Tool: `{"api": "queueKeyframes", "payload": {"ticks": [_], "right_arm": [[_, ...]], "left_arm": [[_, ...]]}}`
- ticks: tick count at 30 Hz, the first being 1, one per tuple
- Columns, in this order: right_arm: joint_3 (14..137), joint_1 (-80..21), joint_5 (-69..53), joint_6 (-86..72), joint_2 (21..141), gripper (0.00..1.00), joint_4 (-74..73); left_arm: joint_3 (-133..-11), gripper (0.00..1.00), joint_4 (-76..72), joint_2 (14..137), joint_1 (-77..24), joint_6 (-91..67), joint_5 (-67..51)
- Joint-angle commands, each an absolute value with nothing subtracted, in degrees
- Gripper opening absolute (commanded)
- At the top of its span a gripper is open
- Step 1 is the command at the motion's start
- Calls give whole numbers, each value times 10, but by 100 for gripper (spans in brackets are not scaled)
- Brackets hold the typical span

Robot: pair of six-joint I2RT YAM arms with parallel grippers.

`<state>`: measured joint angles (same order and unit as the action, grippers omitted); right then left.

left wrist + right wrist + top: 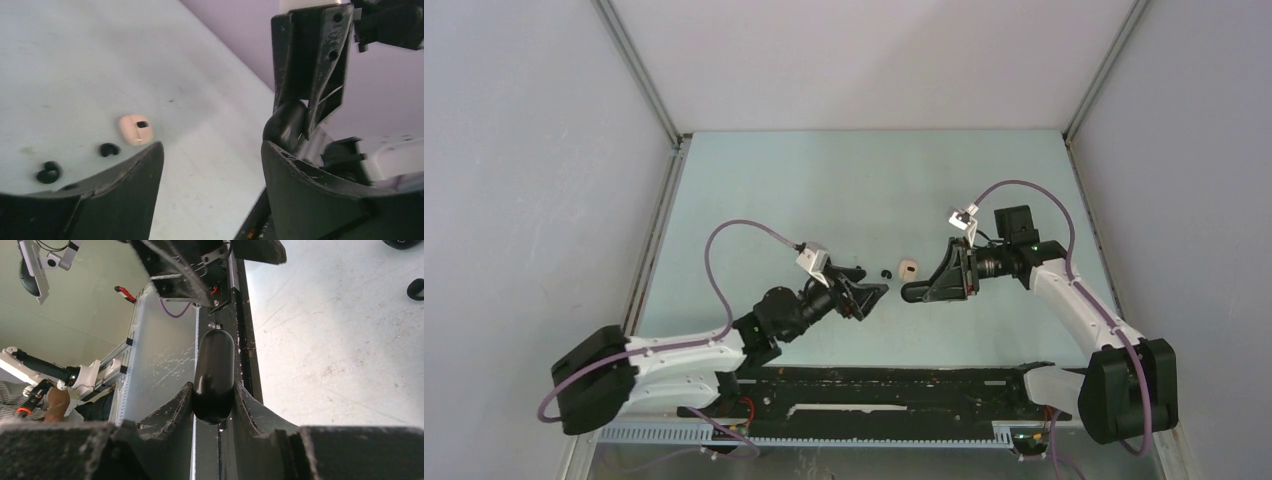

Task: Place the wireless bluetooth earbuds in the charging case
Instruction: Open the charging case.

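Note:
My right gripper (927,290) is shut on a glossy black pebble-shaped charging case (912,292), which shows pinched between its fingers in the right wrist view (214,371). My left gripper (880,292) is open and empty, its tips just left of that case. In the left wrist view the case (286,124) sits beyond the right finger of my left gripper (212,146). Two tiny black earbuds (109,149) (49,171) lie on the table. One earbud (885,273) lies just beyond my left gripper. A beige case (908,268) lies next to it, with a small dark piece on top (142,124).
A black rail (884,385) runs along the table's near edge between the arm bases. Grey walls and metal frame posts (646,90) close in the pale table (864,180) on three sides.

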<state>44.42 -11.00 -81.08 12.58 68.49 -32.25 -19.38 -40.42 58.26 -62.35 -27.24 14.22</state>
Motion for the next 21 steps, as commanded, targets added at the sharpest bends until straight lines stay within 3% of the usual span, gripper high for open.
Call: {"api": "queueKeyframes", "payload": {"ticks": [1, 5, 7, 15, 17, 21], "right_arm": [[466, -101, -848, 145, 674, 10, -326], [466, -95, -845, 149, 668, 10, -330], [466, -92, -845, 151, 666, 10, -331], [454, -84, -840, 141, 657, 11, -319], [453, -84, -836, 140, 656, 11, -315], [453, -84, -834, 140, 655, 13, -316]], "left_arm": [[-168, 76, -681, 677, -547, -425, -116], [-181, 87, -823, 793, -537, -499, -203], [-197, 87, -865, 836, -538, -518, -217], [-250, 64, -882, 906, -542, -538, -249], [-273, 51, -882, 928, -542, -554, -263], [-278, 48, -882, 941, -546, -556, -265]]}}
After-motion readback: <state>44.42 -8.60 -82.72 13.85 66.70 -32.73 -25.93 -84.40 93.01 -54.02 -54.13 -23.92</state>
